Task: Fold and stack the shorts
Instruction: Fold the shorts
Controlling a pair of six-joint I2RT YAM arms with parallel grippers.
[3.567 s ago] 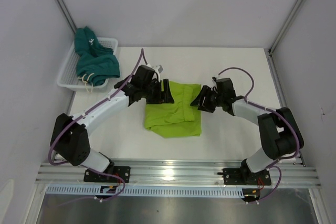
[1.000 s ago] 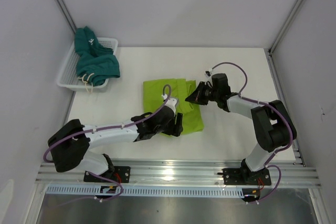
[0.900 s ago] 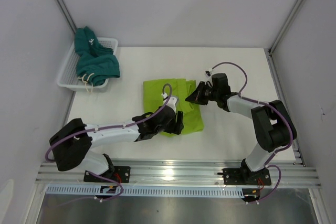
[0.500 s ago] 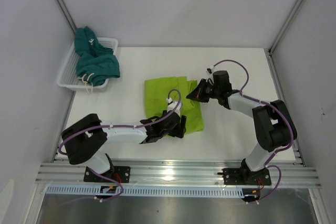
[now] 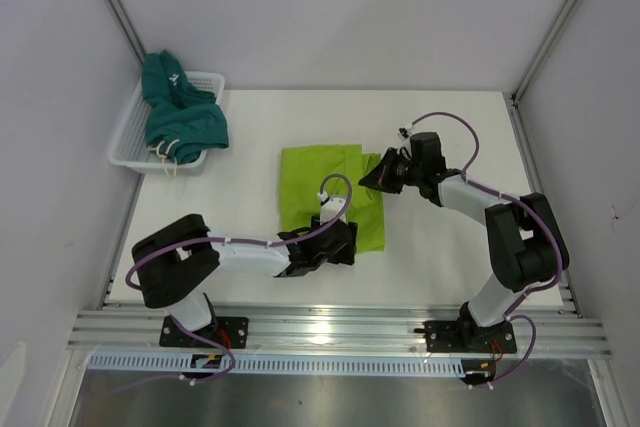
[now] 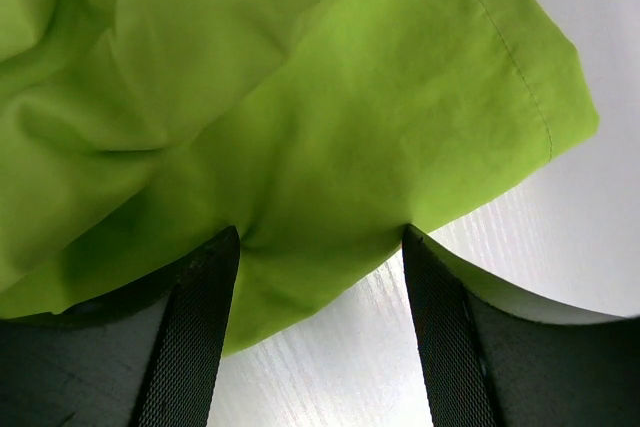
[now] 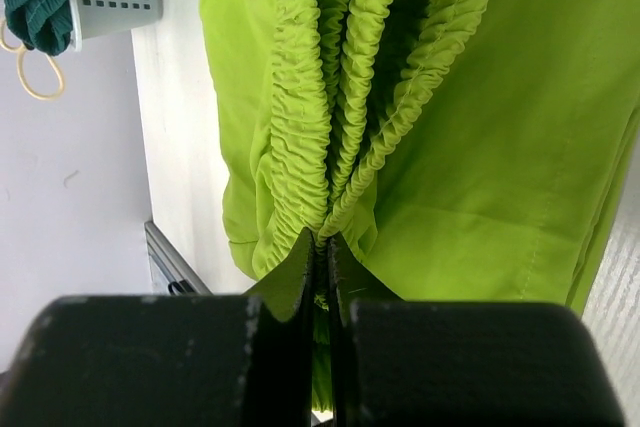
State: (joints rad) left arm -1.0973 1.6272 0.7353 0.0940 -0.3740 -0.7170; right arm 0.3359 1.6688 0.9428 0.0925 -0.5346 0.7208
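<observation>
You have one white table [image 5: 450, 257], smooth and rectangular, filling the middle of the top view. Two arms lie across it: the left arm [image 5: 240, 252] stretches low along the bottom of the frame, and the right arm [image 5: 500, 217] bends in from the right.

There are two pairs of shorts. The lime green shorts [image 5: 320, 182] lie at the center of the table, a thin, soft fabric folded into a rough rectangle with a stitched hem. The dark teal shorts [image 5: 180, 117] sit bunched in a heap at the upper left, spilling over the one white mesh basket [image 5: 125, 132], a rectangular plastic tray with a gridded wall.

Your left gripper [image 5: 345, 244] is at the lower edge of the lime green shorts. In the left wrist view its jaws stand well apart, with the lime hem lying between the ribbed black fingers [image 6: 195, 337].

Your right gripper [image 5: 372, 177] is at the upper right edge of the same pair. In the right wrist view its jaws are pressed together, pinching the gathered elastic waistband [image 7: 400, 57], which curls up in ruffled loops.

One pale drawstring [image 7: 30, 67] loops down from the teal pair.
</observation>
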